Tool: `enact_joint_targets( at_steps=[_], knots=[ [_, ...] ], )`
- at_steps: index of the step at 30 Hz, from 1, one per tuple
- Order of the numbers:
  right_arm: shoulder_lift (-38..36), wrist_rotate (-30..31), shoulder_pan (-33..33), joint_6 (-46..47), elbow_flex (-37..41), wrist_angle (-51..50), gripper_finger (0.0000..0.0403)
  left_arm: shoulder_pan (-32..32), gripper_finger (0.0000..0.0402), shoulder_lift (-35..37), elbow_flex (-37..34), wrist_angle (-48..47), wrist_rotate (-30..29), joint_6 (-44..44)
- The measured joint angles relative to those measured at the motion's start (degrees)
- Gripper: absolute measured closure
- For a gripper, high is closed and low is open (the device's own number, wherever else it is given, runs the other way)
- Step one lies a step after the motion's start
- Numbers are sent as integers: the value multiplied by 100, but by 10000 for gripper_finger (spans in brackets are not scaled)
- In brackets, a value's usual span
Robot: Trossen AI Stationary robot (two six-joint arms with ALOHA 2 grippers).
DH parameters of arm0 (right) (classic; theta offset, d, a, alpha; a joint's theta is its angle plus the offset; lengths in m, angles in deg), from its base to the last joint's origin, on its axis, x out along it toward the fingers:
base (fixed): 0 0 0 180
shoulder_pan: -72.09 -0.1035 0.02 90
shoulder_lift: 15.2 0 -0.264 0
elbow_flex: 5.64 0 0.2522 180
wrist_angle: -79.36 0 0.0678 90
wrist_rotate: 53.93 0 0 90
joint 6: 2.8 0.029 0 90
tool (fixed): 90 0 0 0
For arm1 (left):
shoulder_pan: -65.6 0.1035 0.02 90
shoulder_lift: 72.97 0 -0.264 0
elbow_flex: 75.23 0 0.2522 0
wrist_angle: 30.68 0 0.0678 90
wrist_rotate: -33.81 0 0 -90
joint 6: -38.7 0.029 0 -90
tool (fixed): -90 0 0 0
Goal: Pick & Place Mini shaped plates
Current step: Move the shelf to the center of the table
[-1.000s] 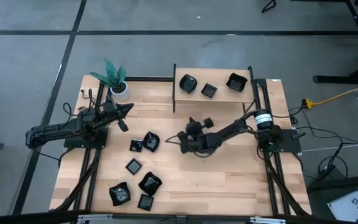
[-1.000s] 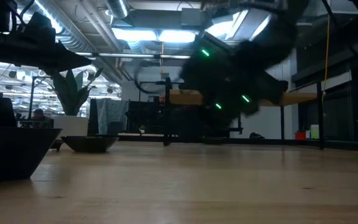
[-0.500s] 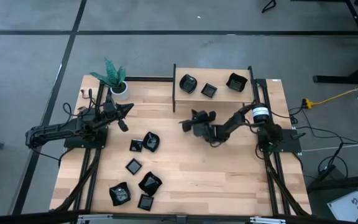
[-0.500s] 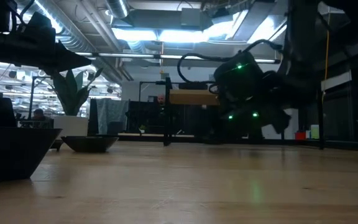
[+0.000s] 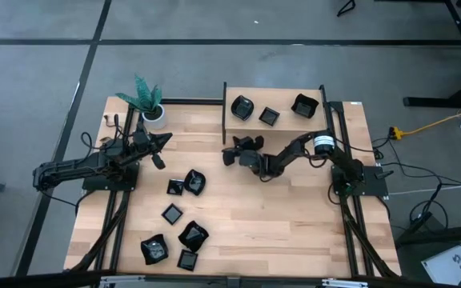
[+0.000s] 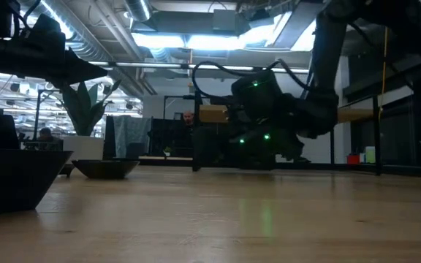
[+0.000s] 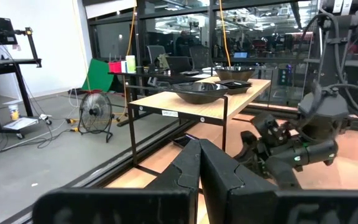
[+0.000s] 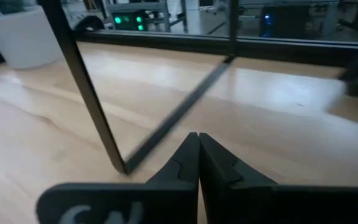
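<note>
Taking the raised wooden shelf at the back of the table as the landmark, and starting from the table's front edge: six mini shaped plates lie loose on the wood, all well to the front-left of the shelf. Nearest the edge sit a small square plate and a crumpled-looking dish just beside it. A little farther in lies a leaf-like plate, then a small square one. Closest to the shelf of this group are two plates touching each other, a small one and a rounded one.

The right gripper hangs just in front of the shelf's left leg, its arm reaching across from the base on the shelf's right. Its fingers are pressed together with nothing between them, and its wrist view looks at the thin black leg of the shelf.

The left gripper waits well to the left of the shelf, fingers clenched on nothing, pointing toward the shelf.

On the shelf top rest three more plates: a rounded dish at the left end, a small square one in the middle, and a larger angular one at the right end.

A white pot with a green plant stands at the table's back-left corner, well left of the shelf.
</note>
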Motion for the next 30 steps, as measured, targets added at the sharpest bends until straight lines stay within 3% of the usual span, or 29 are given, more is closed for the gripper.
enact_joint_targets(
  at_steps=[30],
  knots=[
    [203,-1020,158,-733,-457,328,401,0,398,0,1,0,0,-1]
  ],
)
